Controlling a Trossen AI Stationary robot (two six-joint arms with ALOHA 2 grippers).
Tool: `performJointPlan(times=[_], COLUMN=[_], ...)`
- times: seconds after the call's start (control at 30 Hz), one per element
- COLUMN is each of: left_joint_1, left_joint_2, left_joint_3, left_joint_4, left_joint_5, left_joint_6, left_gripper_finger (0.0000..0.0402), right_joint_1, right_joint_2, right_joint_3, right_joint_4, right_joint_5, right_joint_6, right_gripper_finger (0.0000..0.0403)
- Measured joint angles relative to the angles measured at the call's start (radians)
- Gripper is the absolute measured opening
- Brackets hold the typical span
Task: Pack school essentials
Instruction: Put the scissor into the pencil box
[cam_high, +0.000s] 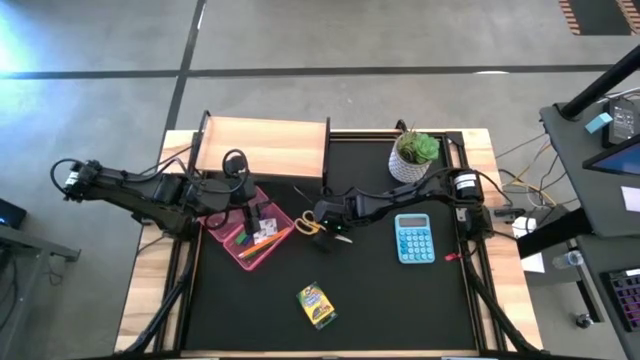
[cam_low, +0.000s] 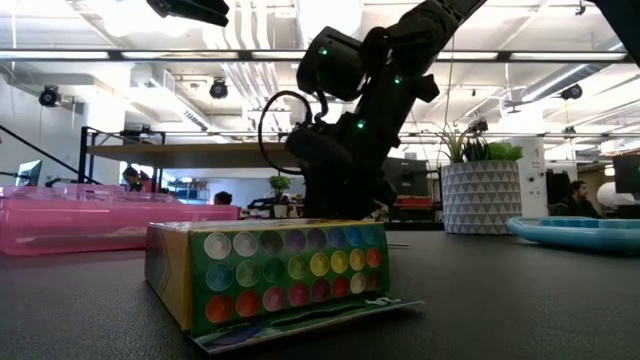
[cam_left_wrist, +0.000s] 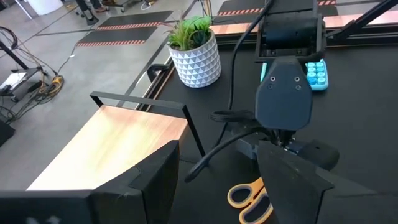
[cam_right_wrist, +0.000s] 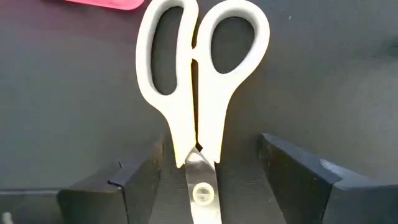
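Note:
Yellow-handled scissors (cam_high: 306, 224) lie flat on the black mat, handles toward the pink tray (cam_high: 232, 248). My right gripper (cam_right_wrist: 211, 180) is open and low over them, one finger on each side of the blade pivot (cam_right_wrist: 202, 193), with a gap at both sides. My left gripper (cam_high: 245, 212) hovers open over the pink tray, which holds orange and green pencils (cam_high: 272, 240) and a small white patterned square (cam_high: 264, 228). The yellow-green crayon box (cam_high: 316, 305) lies on the mat nearer the front edge, and fills the near ground of the low view (cam_low: 270, 275).
A wooden shelf (cam_high: 262, 145) stands at the far edge behind the tray. The potted plant (cam_high: 413, 155) sits far right, and a blue calculator (cam_high: 413, 238) lies right of the scissors. Bare mat stretches along the near edge around the crayon box.

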Motion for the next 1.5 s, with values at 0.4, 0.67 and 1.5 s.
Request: performJointPlan(times=[0.4, 0.67, 1.5], left_joint_1=[0.0, 0.0, 0.001], left_joint_2=[0.0, 0.0, 0.004], left_joint_3=[0.0, 0.0, 0.0], left_joint_4=[0.0, 0.0, 0.002], left_joint_5=[0.0, -0.001, 0.017], left_joint_6=[0.0, 0.0, -0.233], left_gripper_finger=[0.0201, 0.0201, 0.0201], right_joint_1=[0.062, 0.072, 0.075], right_joint_2=[0.037, 0.038, -0.183], right_joint_3=[0.0, 0.001, -0.008], right_joint_4=[-0.032, -0.059, -0.318], right_joint_5=[0.069, 0.064, 0.023], right_joint_6=[-0.189, -0.198, -0.117], right_gripper_finger=[0.0173, 0.0097, 0.0056])
